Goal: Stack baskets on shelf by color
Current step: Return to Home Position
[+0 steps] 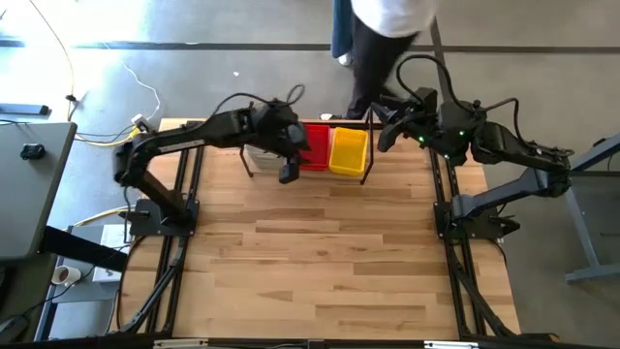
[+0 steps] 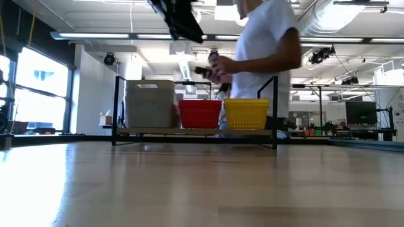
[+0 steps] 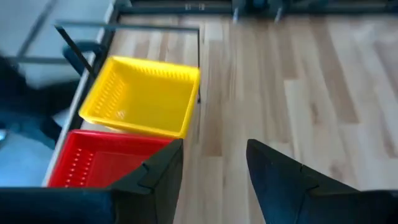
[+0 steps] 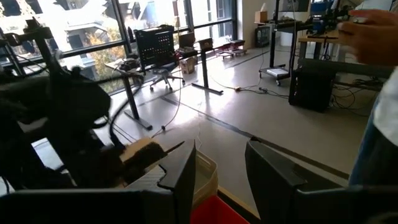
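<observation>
Your left gripper [image 3: 214, 180] hangs released and empty above the shelf [image 2: 275, 107]; the red baskets [image 2: 200, 114] sit below and just beside it, yellow baskets [image 2: 246, 113] beyond them, clear baskets [image 2: 150, 104] on its other side. Your right gripper [image 4: 221, 180], also released, holds nothing, near the shelf's yellow end

clear-grey basket [image 1: 257, 155]: mostly under left arm [image 1: 194, 136] in high view; right wrist view shows only a rim
red basket [image 3: 93, 163]: near end hidden behind left gripper [image 3: 214, 148], cut by picture edge
stack heights: baskets per colour cannot tell
person [image 2: 265, 50]: blurred, head cut off at low view's top, legs behind shelf [image 2: 117, 107]
person's hand [image 4: 373, 34]: blurred at right wrist view's edge
left gripper, low view: blurred, cut off at top
</observation>
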